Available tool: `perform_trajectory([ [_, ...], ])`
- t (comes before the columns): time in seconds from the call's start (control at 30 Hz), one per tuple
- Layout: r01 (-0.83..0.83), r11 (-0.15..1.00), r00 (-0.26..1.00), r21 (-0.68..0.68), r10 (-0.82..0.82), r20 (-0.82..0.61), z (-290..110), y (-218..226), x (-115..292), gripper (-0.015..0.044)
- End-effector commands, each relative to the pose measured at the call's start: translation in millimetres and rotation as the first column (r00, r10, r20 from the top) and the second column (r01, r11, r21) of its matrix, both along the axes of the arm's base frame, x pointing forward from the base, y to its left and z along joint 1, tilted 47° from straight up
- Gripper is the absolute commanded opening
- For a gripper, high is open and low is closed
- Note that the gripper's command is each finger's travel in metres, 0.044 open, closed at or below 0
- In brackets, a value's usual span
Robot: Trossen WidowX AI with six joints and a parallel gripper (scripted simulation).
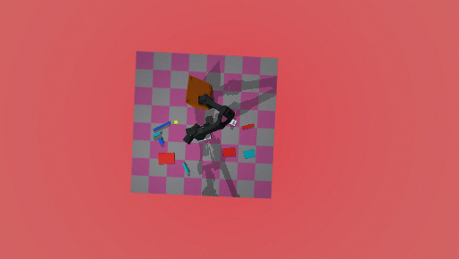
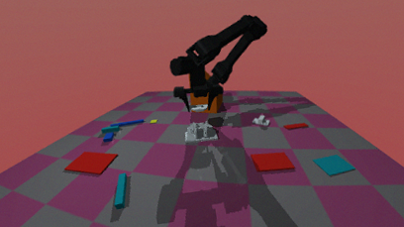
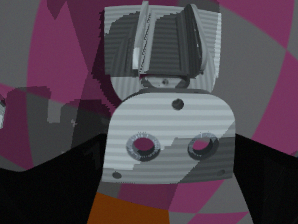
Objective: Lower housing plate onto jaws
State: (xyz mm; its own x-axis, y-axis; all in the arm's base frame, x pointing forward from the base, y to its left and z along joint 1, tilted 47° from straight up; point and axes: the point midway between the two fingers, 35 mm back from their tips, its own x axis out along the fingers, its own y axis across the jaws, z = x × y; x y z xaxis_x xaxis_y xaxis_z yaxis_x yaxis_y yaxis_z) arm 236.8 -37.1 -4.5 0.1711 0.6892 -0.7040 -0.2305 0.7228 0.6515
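Observation:
My gripper is shut on the housing plate, a pale plate with two large holes and smaller ones. It hangs above the table, higher than the jaw assembly and behind it in the exterior view. The pale base stands on the table with the two upright jaws on it. In the wrist view the plate covers the base's near edge. The arm hides the plate in the top view. The stubs cannot be made out clearly.
A small white part lies to the right. The orange block is at the arm's base. Red slabs, a teal slab, a teal bar and a blue bar lie around.

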Motion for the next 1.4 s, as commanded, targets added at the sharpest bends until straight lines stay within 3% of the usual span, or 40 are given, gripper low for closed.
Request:
perform_trajectory([
  [0.0,0.027,0.999,1.0,0.02,-0.027,-0.008,-6.7,-7.2,-2.7,0.0351],
  [1.37,0.013,1.0,1.0,0.017,-0.013,0.005,-3.1,-2.8,-5.6,0.0351],
])
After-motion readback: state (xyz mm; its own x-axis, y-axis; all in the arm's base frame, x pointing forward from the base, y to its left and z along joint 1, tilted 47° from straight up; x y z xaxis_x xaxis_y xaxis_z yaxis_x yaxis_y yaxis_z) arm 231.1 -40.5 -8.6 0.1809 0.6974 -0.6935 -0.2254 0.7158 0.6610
